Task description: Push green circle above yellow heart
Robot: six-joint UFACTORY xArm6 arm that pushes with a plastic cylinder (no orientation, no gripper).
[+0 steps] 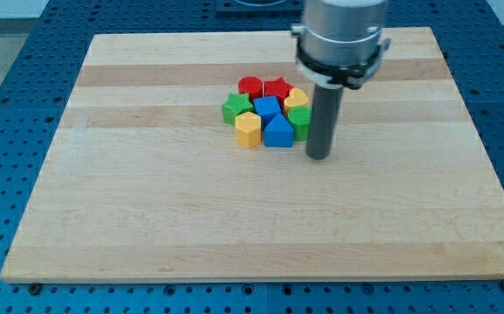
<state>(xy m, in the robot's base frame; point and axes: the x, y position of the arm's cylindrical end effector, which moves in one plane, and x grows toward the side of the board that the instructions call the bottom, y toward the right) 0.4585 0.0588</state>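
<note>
My tip (319, 156), a bare rod with nothing to grip, sits just right of the green circle (300, 120), below and to the right of the yellow heart (296, 98).

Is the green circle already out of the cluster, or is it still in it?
Still in. The green circle sits at the cluster's right edge, against the blue triangle and below the yellow heart. My tip stands just right of it.

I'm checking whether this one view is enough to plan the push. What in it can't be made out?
- Green circle: camera view, its right side hidden behind the rod above my tip; shape unconfirmed.
- Arm: cut off by the view's top edge.
- Gaps inside the block cluster: too small to judge.
</note>
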